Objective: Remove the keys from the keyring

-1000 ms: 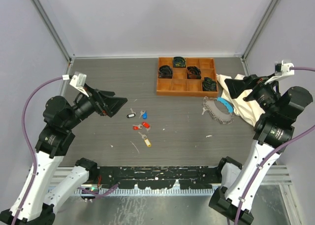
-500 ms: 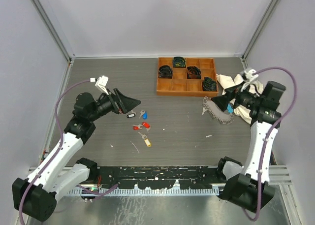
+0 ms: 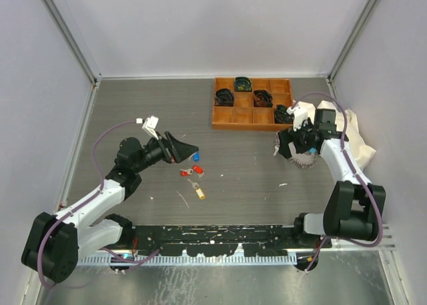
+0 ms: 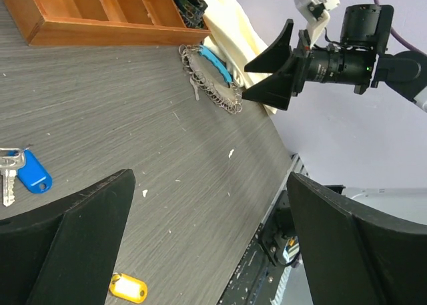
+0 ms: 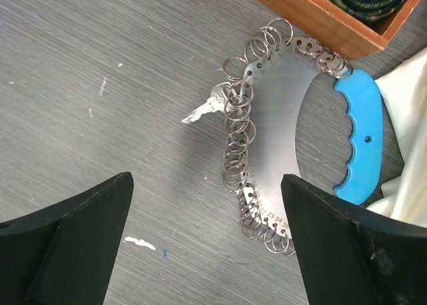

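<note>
The keyring (image 5: pixel 267 111) is a silvery curved plate edged with many small rings, with a light-blue handle (image 5: pixel 360 135). It lies flat by the tray, and one untagged silver key (image 5: pixel 208 107) hangs on its rings. My right gripper (image 5: pixel 207 181) hovers open just above it, and partly covers it in the top view (image 3: pixel 285 142). Loose keys lie mid-table: red tags (image 3: pixel 197 169), a yellow tag (image 3: pixel 200 193) and a blue tag (image 4: pixel 33 176). My left gripper (image 3: pixel 187 148) is open and empty, high over the table.
An orange wooden tray (image 3: pixel 243 121) holding black items stands at the back right, close behind the keyring. A cream cloth (image 3: pixel 357 141) lies right of the keyring. Grey walls close in both sides. A black rail runs along the near table edge.
Both arms have dropped and swung inward. My left gripper moved right to the loose keys. My right gripper moved left and down over the keyring. Nothing was grasped.
</note>
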Action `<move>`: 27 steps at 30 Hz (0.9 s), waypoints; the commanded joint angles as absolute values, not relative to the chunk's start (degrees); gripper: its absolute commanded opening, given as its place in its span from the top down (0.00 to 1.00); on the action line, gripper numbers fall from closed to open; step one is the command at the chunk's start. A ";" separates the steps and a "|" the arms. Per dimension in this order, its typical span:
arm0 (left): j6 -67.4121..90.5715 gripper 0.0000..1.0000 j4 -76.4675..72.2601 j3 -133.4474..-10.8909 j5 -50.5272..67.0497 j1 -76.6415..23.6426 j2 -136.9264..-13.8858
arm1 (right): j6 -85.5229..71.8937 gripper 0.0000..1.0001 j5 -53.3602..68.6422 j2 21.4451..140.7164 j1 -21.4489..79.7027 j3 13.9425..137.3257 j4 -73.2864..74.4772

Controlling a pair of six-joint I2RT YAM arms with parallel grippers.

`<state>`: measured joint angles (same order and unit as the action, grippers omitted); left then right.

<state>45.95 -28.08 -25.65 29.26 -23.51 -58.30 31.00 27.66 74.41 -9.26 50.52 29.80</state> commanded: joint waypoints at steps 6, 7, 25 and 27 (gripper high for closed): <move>43.87 0.00 -39.82 -25.62 27.18 -23.55 -61.09 | 27.90 0.21 23.59 84.53 -8.52 58.67 27.06; 43.77 0.00 -39.98 -25.58 27.09 -23.55 -61.29 | 27.54 0.25 23.55 85.27 -8.62 58.97 26.77; 43.46 0.01 -41.10 -24.20 27.75 -23.56 -62.36 | 23.93 0.60 28.63 99.55 -9.76 66.93 27.79; 43.36 0.01 -41.12 -24.16 27.77 -23.60 -62.42 | 23.83 0.61 28.69 100.80 -9.76 67.37 28.11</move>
